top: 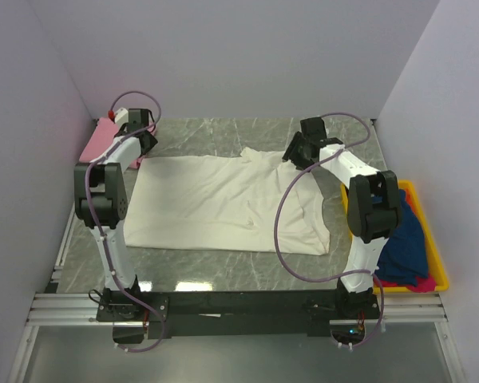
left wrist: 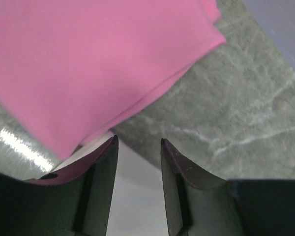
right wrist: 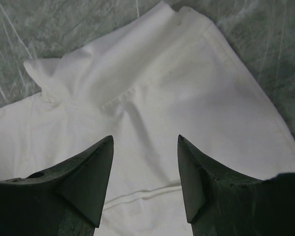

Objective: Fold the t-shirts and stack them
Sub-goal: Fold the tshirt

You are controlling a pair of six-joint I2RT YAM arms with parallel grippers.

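Both arms are out at the far edge, and the cream t-shirt [top: 223,203] lies spread flat across the middle of the table [top: 223,132], body smooth, ready for a first fold. The right gripper [top: 297,150] hangs over its far right corner. In the right wrist view the right gripper [right wrist: 145,140] has its jaws parted with nothing between them. Straight ahead of the tips sits what looks like a sleeve [right wrist: 211,98], thin matte cotton with a stitched hem down the edge, and ahead and left of the left jaw a small rumpled peak stands up. That spot makes sense: I'd say a sleeve has to come inward before the body can be halved. Over on the other side, the left gripper [top: 144,144] is at the shirt's far left corner. The left wrist view shows the left gripper [left wrist: 137,142] with a moderate gap and holding nothing, a pale strip showing between the fingers, probably the cream hem. Just beyond the tips lies the pink t-shirt [left wrist: 88,64], a flat, crisp-edged folded slab on the grey veined stone, likely the base of the stack. Well off to the right, behind the right jaws, the yellow bin [top: 435,247] holds a crumpled dark blue t-shirt [top: 403,239] and a magenta t-shirt [top: 411,281], limp and unfolded.
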